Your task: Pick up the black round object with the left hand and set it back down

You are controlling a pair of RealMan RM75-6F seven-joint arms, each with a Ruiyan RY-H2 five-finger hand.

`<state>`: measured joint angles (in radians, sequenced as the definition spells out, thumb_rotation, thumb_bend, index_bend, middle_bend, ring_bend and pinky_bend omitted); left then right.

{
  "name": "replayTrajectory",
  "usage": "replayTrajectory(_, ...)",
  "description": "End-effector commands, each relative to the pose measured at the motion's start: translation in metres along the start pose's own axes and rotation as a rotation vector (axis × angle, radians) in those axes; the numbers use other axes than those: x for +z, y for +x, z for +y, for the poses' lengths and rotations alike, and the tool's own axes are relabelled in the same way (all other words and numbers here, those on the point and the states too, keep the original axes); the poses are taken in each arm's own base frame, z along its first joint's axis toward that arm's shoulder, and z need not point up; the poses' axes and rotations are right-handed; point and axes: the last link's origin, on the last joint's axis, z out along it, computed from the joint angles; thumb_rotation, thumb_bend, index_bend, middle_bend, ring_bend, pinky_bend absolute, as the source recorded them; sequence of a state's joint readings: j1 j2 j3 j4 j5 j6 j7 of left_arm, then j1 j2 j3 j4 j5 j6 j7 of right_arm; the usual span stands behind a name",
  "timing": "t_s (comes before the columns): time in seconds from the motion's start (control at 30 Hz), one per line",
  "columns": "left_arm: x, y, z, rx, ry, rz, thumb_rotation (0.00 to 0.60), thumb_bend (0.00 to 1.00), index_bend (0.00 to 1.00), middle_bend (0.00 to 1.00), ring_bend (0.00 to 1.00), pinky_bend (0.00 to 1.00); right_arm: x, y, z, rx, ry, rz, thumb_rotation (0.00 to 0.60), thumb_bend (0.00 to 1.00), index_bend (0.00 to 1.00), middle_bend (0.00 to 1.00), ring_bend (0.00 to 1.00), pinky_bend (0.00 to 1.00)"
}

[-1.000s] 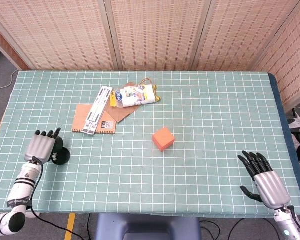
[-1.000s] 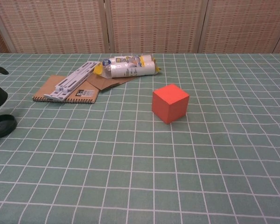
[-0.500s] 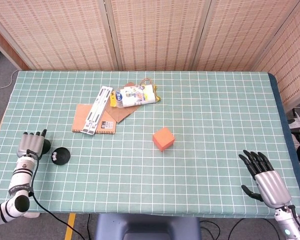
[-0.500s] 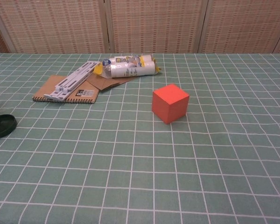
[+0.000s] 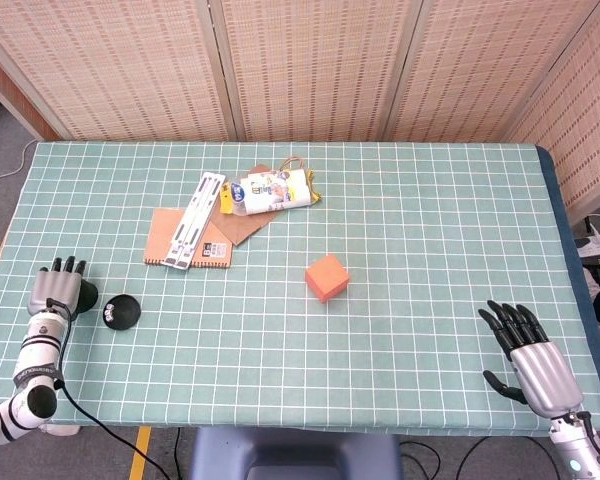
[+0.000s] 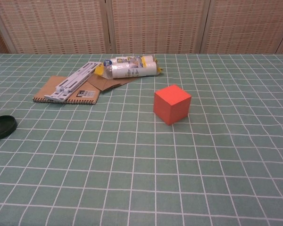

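The black round object [image 5: 120,312] lies flat on the green checked table near its left edge; in the chest view it shows as a low black disc [image 6: 2,127] at the far left. My left hand [image 5: 58,287] hovers just left of it in the head view, apart from it, fingers extended and holding a black cup. The chest view does not show this hand. My right hand [image 5: 528,352] hovers over the table's front right corner with its fingers spread and nothing in it.
An orange cube [image 5: 327,277] stands mid-table. At the back left lie a brown notebook [image 5: 188,240], a white folded stand [image 5: 197,219] and a white labelled bottle [image 5: 273,190] on brown card.
My left hand has drawn back from the black round object to the left and toward the table's edge. The object stays on the table. The right hand is still.
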<state>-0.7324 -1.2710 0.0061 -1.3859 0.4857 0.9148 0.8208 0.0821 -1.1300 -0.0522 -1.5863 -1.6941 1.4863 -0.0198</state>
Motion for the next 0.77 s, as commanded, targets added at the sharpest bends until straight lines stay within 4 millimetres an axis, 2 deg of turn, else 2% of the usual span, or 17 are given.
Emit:
replayTrajectory(0.03,-0.014,0.014,0.0,-0.169,-0.047,0.116,0.6,0.37,0.0,0.0,0.0,0.18,0.0,0.0,0.0,-0.003,-0.001,0.0,0.6,0.18,0.0,0.0,0.0,0.0)
replayTrajectory(0.1,-0.03,0.015,-0.001,-0.337,-0.103,0.228,0.6,0.38,0.0,0.0,0.0,0.16,0.0,-0.002,-0.001,-0.002,-0.001,-0.003,0.6,0.18,0.0,0.0,0.0,0.0)
replayTrajectory(0.17,-0.05,0.008,-0.001,-0.454,-0.188,0.325,0.6,0.4,0.0,0.0,0.0,0.15,0.001,-0.004,-0.001,0.0,0.0,-0.011,0.6,0.17,0.0,0.0,0.0,0.0)
replayTrajectory(0.33,-0.121,-0.046,0.004,-0.52,-0.431,0.497,0.6,0.42,0.0,0.0,0.0,0.1,0.003,-0.012,-0.002,-0.021,-0.011,-0.045,0.6,0.18,0.0,0.0,0.0,0.0)
replayTrajectory(0.43,-0.146,-0.072,0.002,-0.571,-0.468,0.558,0.6,0.43,0.0,0.0,0.0,0.1,0.003,-0.013,-0.003,-0.034,-0.017,-0.053,0.6,0.18,0.0,0.0,0.0,0.0)
replayTrajectory(0.53,-0.15,-0.057,0.006,-0.581,-0.541,0.588,0.6,0.43,0.0,0.0,0.0,0.09,0.002,-0.011,-0.003,-0.03,-0.028,-0.041,0.6,0.18,0.0,0.0,0.0,0.0)
replayTrajectory(0.67,-0.152,-0.062,-0.004,-0.563,-0.511,0.553,0.6,0.43,0.0,0.0,0.0,0.1,-0.002,-0.009,-0.005,-0.03,-0.035,-0.029,0.6,0.18,0.0,0.0,0.0,0.0)
replayTrajectory(0.7,-0.178,-0.072,-0.001,-0.558,-0.54,0.526,0.6,0.43,0.0,0.0,0.0,0.1,-0.003,-0.009,-0.005,-0.029,-0.031,-0.031,0.6,0.18,0.0,0.0,0.0,0.0)
replayTrajectory(0.73,-0.161,-0.071,-0.006,-0.554,-0.481,0.476,0.6,0.43,0.0,0.0,0.0,0.1,-0.003,-0.009,-0.005,-0.029,-0.029,-0.035,0.6,0.18,0.0,0.0,0.0,0.0)
replayTrajectory(0.77,-0.151,-0.068,-0.004,-0.545,-0.481,0.443,0.6,0.43,0.0,0.0,0.0,0.1,-0.003,-0.009,-0.004,-0.03,-0.031,-0.038,0.6,0.18,0.0,0.0,0.0,0.0)
